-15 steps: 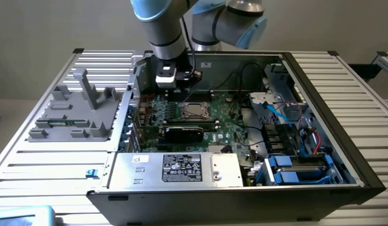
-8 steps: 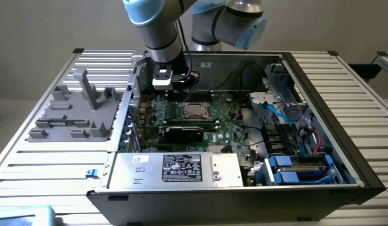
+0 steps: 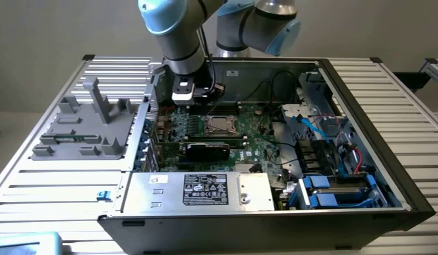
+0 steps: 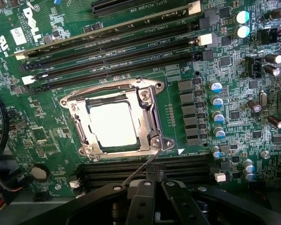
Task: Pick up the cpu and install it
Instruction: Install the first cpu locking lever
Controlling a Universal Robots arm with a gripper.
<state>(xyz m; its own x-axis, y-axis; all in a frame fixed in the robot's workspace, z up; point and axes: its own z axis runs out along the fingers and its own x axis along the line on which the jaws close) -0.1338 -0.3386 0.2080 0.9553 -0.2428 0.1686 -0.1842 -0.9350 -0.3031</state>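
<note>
Cpu (image 4: 113, 124): shiny flat sq. chip

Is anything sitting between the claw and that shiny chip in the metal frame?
Nothing visible blocks it. The cpu lies bare inside the socket frame; only a thin lever runs from the frame's corner toward the shut gripper.

Bright silver-white on the cpu (image 4: 113, 124), duller steel grey on the frame (image 4: 150, 112) around it. Deep green with fine pale print on the board (image 4: 173, 65). Black on the slots (image 4: 187, 164), card (image 3: 208, 150) and gripper (image 4: 154, 185). Pale blue and grey on the arm (image 3: 172, 26).
</note>
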